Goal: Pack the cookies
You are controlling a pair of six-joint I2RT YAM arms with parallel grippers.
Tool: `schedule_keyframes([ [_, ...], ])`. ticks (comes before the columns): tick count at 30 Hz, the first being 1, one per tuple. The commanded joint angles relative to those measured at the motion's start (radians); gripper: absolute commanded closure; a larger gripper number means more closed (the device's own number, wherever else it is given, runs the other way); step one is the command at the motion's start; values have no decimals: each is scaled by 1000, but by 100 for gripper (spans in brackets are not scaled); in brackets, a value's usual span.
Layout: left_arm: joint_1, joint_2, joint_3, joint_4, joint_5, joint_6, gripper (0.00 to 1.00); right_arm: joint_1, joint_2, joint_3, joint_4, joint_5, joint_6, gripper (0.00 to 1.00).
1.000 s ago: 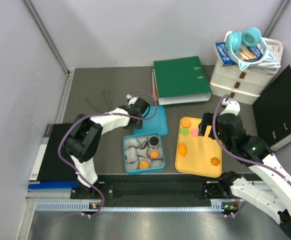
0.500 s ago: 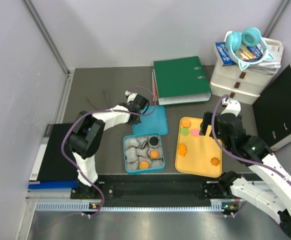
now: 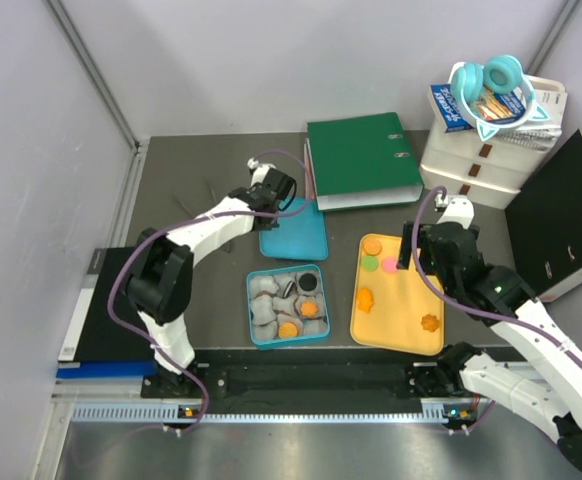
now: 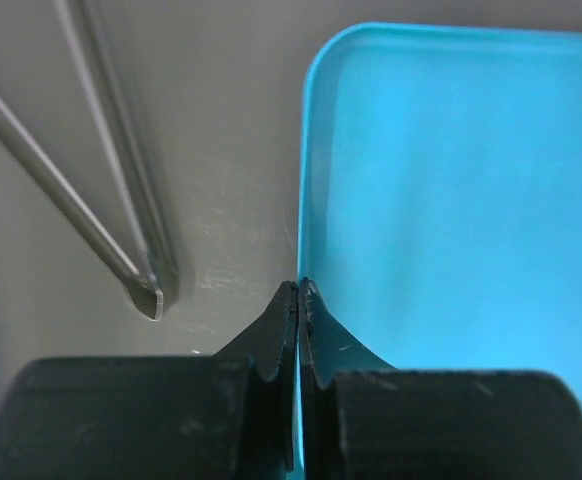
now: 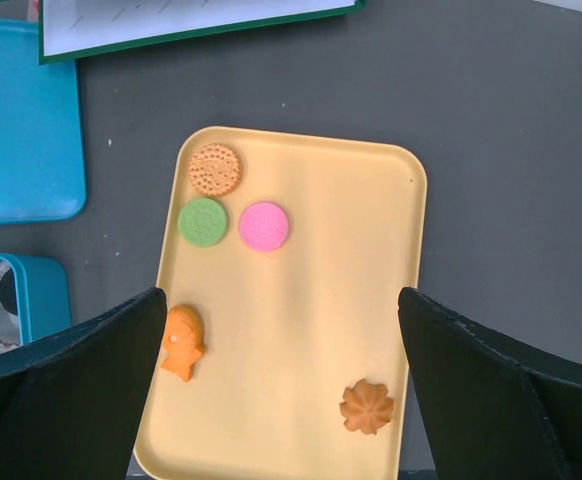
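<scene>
1 left arm (image 3: 211, 222) outstretched, pinching lid (image 3: 296, 236)

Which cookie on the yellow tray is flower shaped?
The orange flower-shaped cookie, alone near the flat yellow tray's right edge; the other four, round or figure-shaped, sit toward its left side.

The cookies (image 5: 264, 225) are orange, green and pink; the tray (image 5: 311, 300) yellow-orange; the lid (image 4: 451, 200) turquoise; the desk (image 5: 491, 100) dark grey.

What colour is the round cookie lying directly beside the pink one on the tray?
That cookie is green; the right wrist view shows it best.
</scene>
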Motion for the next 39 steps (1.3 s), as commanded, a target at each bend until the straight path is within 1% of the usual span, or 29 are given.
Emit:
schedule_keyframes([
  [1,5,-132,108,-45,-68,29,100,8,-3,46,47,40,-15,1],
  [2,5,-155,123,-47,-68,29,100,8,-5,44,49,71,-4,1],
  [4,5,-178,140,-54,-55,29,100,8,-12,38,75,74,7,2],
  [6,5,-207,149,-59,-29,20,100,8,-21,39,99,15,-7,2],
  [7,5,-217,154,-57,12,17,100,8,-17,47,105,-10,-10,2],
  [10,5,-244,151,-48,108,1,100,7,14,73,108,-88,17,1],
  [13,5,-275,135,-40,168,-22,100,7,37,79,134,-153,51,1],
  [15,5,-301,114,7,252,-26,100,-7,43,79,162,-249,71,1],
  [17,5,-333,92,16,289,-37,100,-37,48,81,203,-339,89,1],
  [20,5,-365,100,-7,286,-25,100,-48,69,102,213,-364,111,1],
  [24,5,-408,91,-57,263,7,100,-48,84,112,201,-360,103,1],
  [28,5,-459,27,-80,286,27,100,-50,80,95,196,-352,108,1],
  [33,5,-508,-50,-42,367,8,100,-48,81,67,213,-380,140,1],
  [38,5,-560,-102,51,490,-32,100,-67,84,38,292,-487,172,1],
  [39,5,-565,-108,80,493,-41,100,-73,84,32,306,-504,188,1],
])
